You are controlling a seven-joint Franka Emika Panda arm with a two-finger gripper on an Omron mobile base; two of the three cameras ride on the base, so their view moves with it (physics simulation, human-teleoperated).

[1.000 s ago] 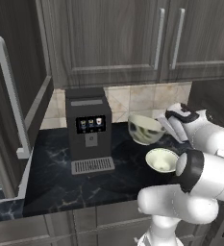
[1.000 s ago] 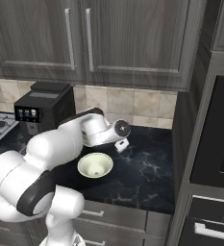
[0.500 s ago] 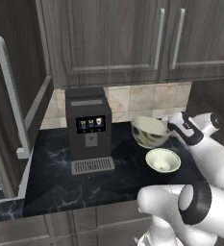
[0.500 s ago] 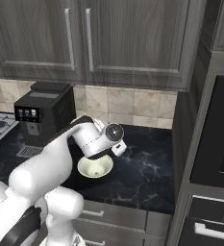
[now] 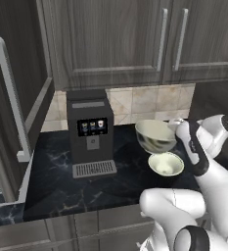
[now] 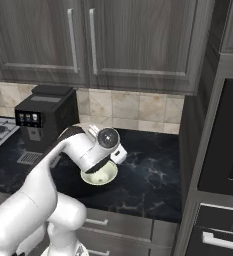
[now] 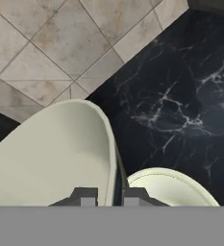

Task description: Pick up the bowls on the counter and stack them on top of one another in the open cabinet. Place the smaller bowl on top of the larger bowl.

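My gripper (image 7: 108, 194) pinches the larger bowl's (image 5: 155, 135) rim, lifted at frame centre above the smaller bowl (image 5: 166, 163) on the counter (image 5: 76, 186). Next, probably lower it onto the smaller bowl.

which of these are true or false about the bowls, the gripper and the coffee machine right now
1. The gripper is shut on the larger bowl at its rim. True.
2. The larger bowl rests on the counter. False: it is lifted clear.
3. The smaller bowl sits on the counter. True.
4. The coffee machine stands right of both bowls in the left base view. False: it stands to their left.
5. The smaller bowl is stacked inside the larger. False: they are apart.
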